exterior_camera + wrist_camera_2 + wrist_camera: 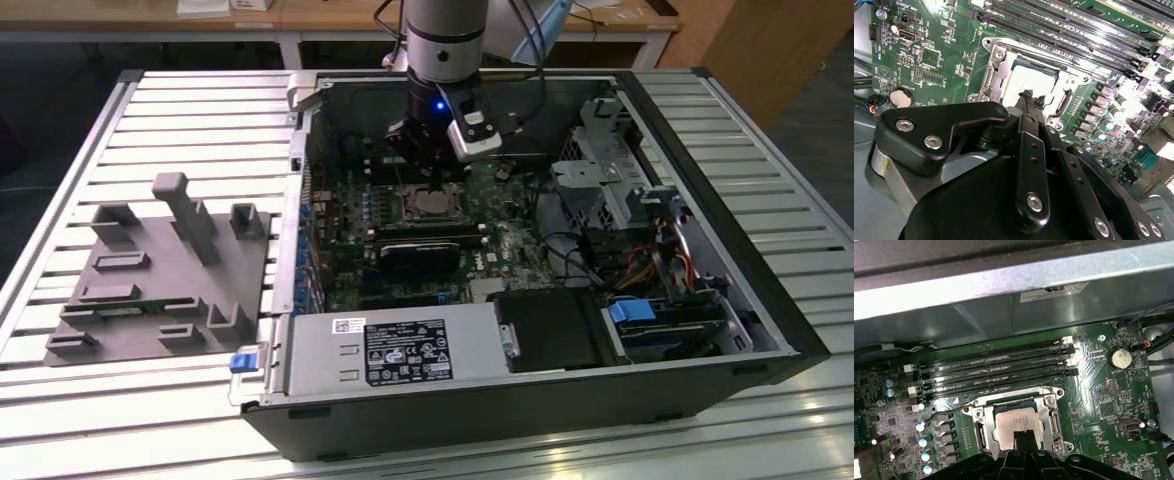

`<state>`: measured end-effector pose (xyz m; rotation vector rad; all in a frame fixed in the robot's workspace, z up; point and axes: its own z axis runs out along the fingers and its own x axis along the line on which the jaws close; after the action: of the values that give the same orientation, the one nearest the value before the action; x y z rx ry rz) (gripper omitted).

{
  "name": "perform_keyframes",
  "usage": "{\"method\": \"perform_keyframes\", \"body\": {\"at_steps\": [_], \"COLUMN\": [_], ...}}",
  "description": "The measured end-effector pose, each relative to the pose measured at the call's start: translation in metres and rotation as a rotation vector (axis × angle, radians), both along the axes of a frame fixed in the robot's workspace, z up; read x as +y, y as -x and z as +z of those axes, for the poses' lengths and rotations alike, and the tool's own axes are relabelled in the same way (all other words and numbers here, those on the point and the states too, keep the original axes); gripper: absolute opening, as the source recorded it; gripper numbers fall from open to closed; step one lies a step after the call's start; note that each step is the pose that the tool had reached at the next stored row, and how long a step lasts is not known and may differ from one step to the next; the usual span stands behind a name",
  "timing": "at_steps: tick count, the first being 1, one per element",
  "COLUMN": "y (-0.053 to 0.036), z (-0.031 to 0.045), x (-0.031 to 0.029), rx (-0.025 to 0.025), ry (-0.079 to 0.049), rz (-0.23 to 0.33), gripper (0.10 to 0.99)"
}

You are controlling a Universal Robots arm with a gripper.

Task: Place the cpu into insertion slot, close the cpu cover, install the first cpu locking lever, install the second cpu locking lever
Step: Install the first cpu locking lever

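Observation:
The cpu (pixel 1016 417) lies flat in the insertion slot (pixel 1056 442) on the green board, silvery top up. The cpu cover (pixel 985 426) lies down around it as a metal frame. A thin wire lever (pixel 1019 391) runs along one side of the frame. Another thin rod (pixel 946 411) sticks out from the frame's corner over the board. My gripper (pixel 1023 436) hangs just above the chip's edge, its two black fingertips together and nothing between them. In the second wrist view the gripper (pixel 1032 97) sits over the cpu (pixel 1026 80) and the cover (pixel 994 75). The exterior view shows the gripper (pixel 424 170) above the cpu (pixel 430 205).
Long black memory slots (pixel 994 367) lie beside the socket, and a coin battery (pixel 1119 358) sits further off. A black card (pixel 420 255), a power supply (pixel 387 350) and a drive cage (pixel 614 170) crowd the case. A grey fixture (pixel 160 270) stands at the exterior view's left.

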<state>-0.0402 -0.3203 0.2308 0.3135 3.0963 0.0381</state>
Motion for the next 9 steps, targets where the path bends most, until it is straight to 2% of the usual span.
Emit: {"method": "perform_keyframes", "body": {"at_steps": [9], "y": [0.0], "z": [0.0], "x": [0.0], "rx": [0.0], "ry": [0.0], "rz": [0.0], "gripper": [0.102]}}
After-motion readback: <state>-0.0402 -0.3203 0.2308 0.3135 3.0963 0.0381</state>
